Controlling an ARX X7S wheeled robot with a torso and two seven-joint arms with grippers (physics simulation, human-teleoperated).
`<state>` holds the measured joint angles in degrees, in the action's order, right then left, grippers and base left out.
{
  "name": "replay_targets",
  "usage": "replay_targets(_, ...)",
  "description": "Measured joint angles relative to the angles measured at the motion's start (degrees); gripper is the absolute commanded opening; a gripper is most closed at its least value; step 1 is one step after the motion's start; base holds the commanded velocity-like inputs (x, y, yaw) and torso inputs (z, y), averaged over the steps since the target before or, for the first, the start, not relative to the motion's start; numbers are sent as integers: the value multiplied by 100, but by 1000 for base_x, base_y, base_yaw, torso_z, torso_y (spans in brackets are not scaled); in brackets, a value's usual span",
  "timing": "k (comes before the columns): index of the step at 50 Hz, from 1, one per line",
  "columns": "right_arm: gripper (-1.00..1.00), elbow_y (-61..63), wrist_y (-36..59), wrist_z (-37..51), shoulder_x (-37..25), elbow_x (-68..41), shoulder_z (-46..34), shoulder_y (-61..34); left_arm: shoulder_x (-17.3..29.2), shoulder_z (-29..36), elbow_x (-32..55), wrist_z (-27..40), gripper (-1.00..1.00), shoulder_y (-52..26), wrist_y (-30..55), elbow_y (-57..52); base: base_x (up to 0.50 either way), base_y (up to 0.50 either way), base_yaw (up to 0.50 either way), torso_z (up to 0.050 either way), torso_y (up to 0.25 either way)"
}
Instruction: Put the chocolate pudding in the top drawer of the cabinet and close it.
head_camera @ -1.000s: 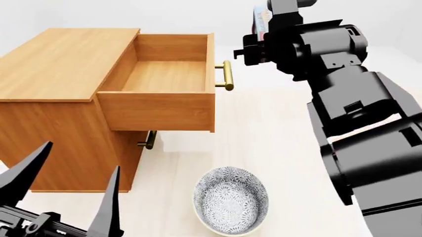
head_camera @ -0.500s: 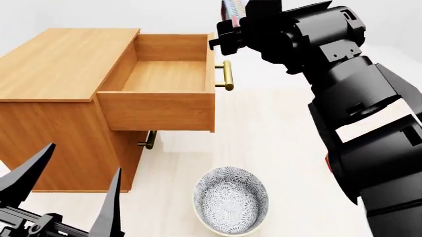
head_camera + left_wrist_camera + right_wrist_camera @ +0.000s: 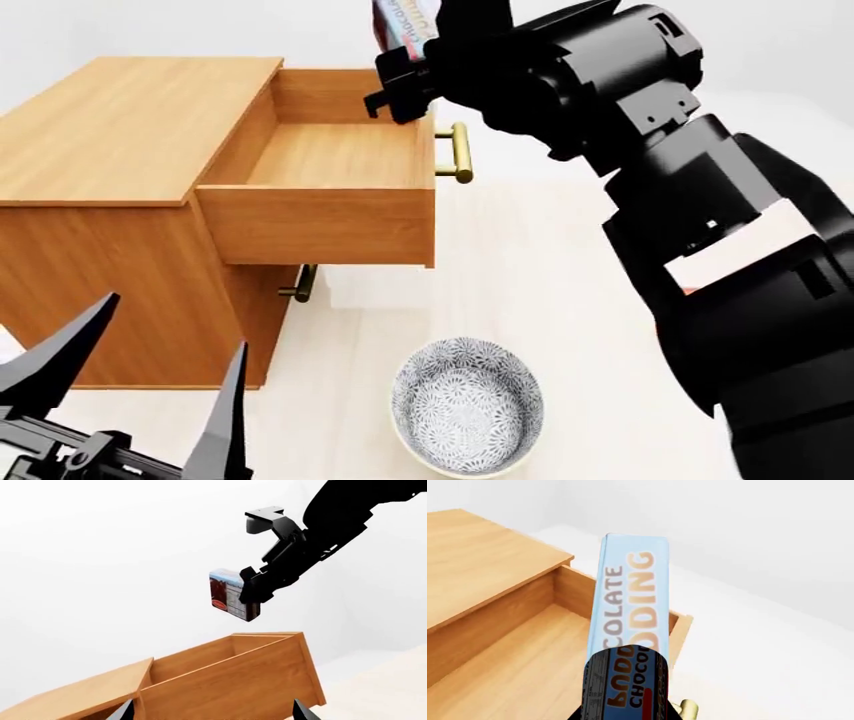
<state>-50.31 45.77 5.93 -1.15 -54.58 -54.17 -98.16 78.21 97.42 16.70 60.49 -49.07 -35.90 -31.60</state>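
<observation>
My right gripper is shut on the chocolate pudding, a thin blue box with a dark end. It hangs in the air above the front part of the open top drawer of the wooden cabinet. The drawer's inside is bare wood, and its brass handle sits just below the box. In the left wrist view the pudding shows well above the drawer. My left gripper stands open and empty, low in front of the cabinet.
A patterned grey bowl sits on the pale floor in front of the cabinet. The lower drawer's brass handle shows under the open drawer. My right arm fills the right side of the head view.
My right arm has swung left with the pudding, from right of the drawer handle to above the drawer's front. The left gripper has barely shifted.
</observation>
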Motion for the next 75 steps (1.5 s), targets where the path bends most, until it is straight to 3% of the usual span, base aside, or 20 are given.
replay_targets(46, -100, 1569, -150, 380, -259, -643, -696, 823, -178, -10, 103, -168, 100, 95, -113, 259, 0, 0, 0, 0, 0)
replay_targets(47, 100, 1599, -163, 409, -273, -645, -698, 854, -178, -11, 104, -170, 100, 97, -114, 261, 0, 0, 0, 0, 0)
replay_targets(75, 100, 1686, -879, 929, -418, -451, -394, 987, -303, -31, 213, -296, 100, 113, -48, 347, 0, 0, 0, 0, 0)
